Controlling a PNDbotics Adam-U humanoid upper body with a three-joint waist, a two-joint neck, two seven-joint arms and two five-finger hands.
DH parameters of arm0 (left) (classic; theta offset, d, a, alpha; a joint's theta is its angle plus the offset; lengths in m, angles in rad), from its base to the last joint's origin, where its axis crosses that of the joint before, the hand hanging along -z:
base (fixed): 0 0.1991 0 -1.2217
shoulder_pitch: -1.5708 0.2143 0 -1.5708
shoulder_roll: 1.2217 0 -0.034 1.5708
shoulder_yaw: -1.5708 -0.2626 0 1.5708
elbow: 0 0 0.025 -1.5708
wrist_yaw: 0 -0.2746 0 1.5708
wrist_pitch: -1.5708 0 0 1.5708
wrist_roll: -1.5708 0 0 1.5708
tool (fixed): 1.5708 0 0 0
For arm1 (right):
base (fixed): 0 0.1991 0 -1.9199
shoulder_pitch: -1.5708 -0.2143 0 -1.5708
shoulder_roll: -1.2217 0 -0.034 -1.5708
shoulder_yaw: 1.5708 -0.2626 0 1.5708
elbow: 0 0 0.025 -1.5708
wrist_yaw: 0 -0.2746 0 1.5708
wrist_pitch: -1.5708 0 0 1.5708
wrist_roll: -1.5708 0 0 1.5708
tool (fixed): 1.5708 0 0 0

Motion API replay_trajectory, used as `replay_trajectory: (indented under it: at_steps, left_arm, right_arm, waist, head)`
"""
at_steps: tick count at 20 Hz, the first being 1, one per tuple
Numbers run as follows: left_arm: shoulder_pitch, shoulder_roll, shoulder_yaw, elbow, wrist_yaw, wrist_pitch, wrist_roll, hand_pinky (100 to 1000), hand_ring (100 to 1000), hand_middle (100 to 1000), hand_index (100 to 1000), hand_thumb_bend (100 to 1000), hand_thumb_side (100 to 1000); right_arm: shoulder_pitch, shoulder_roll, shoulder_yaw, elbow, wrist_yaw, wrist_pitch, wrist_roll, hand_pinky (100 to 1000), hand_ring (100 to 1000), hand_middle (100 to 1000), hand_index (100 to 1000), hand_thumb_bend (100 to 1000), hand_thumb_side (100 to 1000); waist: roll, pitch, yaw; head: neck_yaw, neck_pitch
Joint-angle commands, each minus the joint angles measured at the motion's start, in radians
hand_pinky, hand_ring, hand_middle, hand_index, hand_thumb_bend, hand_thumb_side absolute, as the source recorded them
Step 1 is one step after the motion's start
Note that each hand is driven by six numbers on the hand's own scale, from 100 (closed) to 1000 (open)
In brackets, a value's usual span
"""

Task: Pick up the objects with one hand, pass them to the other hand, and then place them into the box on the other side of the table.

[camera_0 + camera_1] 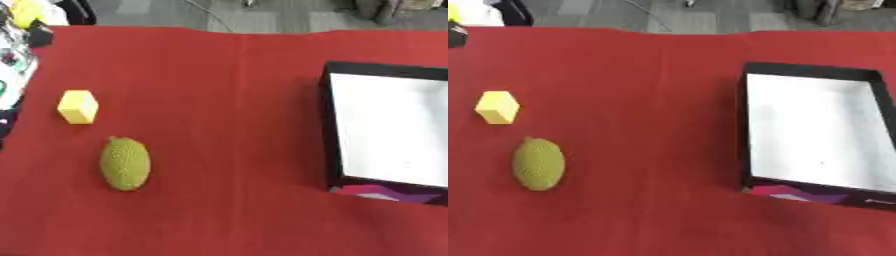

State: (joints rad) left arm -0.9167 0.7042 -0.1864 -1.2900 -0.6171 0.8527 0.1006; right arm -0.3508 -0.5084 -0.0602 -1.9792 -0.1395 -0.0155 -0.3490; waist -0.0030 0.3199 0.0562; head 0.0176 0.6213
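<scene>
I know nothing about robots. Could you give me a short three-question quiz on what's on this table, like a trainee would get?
1. True or false: the box already holds one of the things.
2. Which lies nearer the table's far edge? A) the yellow block B) the green bumpy ball
3. Fill in: the box sits on the robot's ____ side.

Key: 1. False, its white inside looks bare. 2. A. 3. Right; both things lie on the left, and one robot hand is partly in view.
</scene>
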Motion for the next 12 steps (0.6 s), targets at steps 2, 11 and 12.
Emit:
replay_trajectory:
  at_steps: [2, 11, 12]
  left_arm:
    - [0.037, 0.067, -0.044, -0.243, -0.033, -0.038, -0.090, 575, 456, 345, 445, 100, 276]
    - [0.150, 0.012, -0.064, -0.530, 0.046, -0.109, -0.041, 532, 421, 321, 439, 100, 357]
    - [0.159, 0.003, -0.070, -0.544, 0.053, -0.121, -0.025, 532, 421, 321, 438, 100, 358]
  right_arm:
    - [-0.044, -0.090, 0.005, -0.021, -0.009, 0.021, 0.112, 1000, 1000, 896, 1000, 100, 537]
    - [-0.255, -0.181, 0.068, -0.021, -0.012, 0.107, 0.586, 1000, 1000, 928, 1000, 100, 482]
    - [-0.280, -0.180, 0.080, -0.021, -0.005, 0.113, 0.624, 1000, 1000, 929, 1000, 100, 477]
  waist:
    - [-0.003, -0.041, 0.000]
    - [-0.015, -0.061, -0.006]
    - [-0.016, -0.063, -0.007]
  head:
    - [-0.039, 0.000]
    - [-0.067, 0.017]
    - [-0.069, 0.022]
